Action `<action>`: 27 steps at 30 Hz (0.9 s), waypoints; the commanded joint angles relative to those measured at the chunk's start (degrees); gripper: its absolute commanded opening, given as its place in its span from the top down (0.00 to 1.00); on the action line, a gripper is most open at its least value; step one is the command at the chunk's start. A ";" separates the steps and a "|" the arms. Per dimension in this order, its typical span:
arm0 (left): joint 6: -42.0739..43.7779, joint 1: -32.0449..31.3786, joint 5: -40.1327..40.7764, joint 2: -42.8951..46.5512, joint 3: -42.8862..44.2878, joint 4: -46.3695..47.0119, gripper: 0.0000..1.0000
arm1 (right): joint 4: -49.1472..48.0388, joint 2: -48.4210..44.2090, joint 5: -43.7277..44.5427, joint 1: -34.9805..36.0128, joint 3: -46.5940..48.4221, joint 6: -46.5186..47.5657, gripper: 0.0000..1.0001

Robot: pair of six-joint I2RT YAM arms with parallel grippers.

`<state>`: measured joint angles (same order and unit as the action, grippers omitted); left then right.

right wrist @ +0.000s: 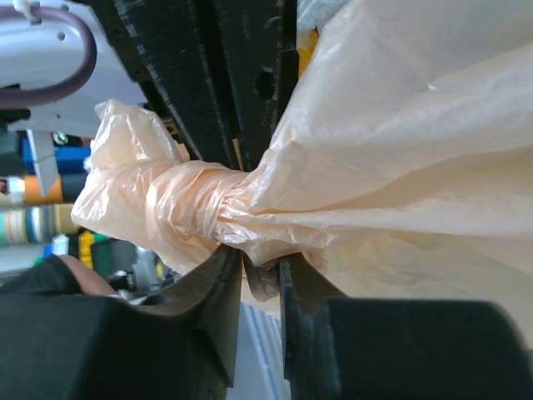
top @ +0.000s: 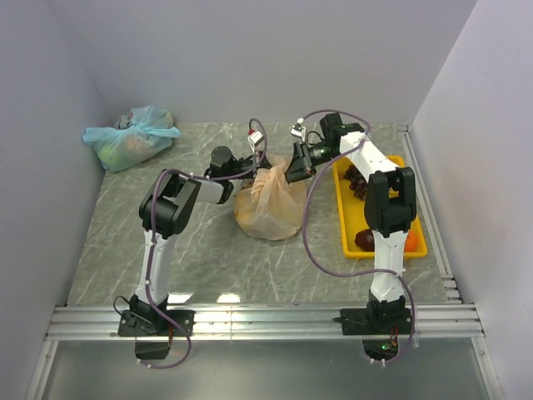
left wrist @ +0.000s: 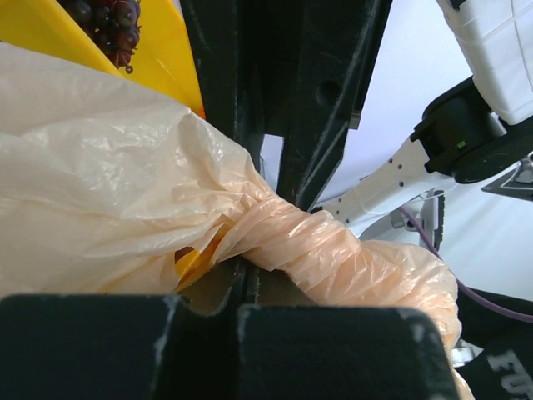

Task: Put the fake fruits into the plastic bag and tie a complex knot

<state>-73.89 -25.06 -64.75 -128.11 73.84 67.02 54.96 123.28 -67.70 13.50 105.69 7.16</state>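
Left tool (left wrist: 246, 279) and right tool (right wrist: 260, 271), both narrow, are pinching the plastic bag (top: 268, 204) by its twisted handles (left wrist: 308, 242); the knot is already forming; fake fruits (top: 365, 240) are lying right of the bag.

Blue-green bag (top: 132, 136) back left, yellow tray (top: 345, 223) right, marble table (top: 208, 258)

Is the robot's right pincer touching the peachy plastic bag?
Touching. The right wrist view shows the right pincer clamped on the thin peach-orange plastic bag at its twisted neck, with the plastic squeezed into the narrow gap between the jaws.
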 commanded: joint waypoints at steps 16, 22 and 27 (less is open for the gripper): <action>9.12 1.50 -1.34 7.27 -6.09 -1.64 0.85 | 1.46 1.78 -4.28 -1.28 3.38 -1.01 1.00; 1.56 1.24 -1.87 4.01 -3.79 6.36 0.83 | 1.56 1.52 -4.02 -1.28 3.56 -0.48 1.00; 11.80 4.57 -0.64 11.45 -5.46 -10.99 0.64 | 4.70 1.61 -2.09 -1.54 5.40 3.20 1.00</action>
<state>-68.25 -22.68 -65.04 -123.76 67.94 63.77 56.82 125.36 -69.91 12.10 107.79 7.49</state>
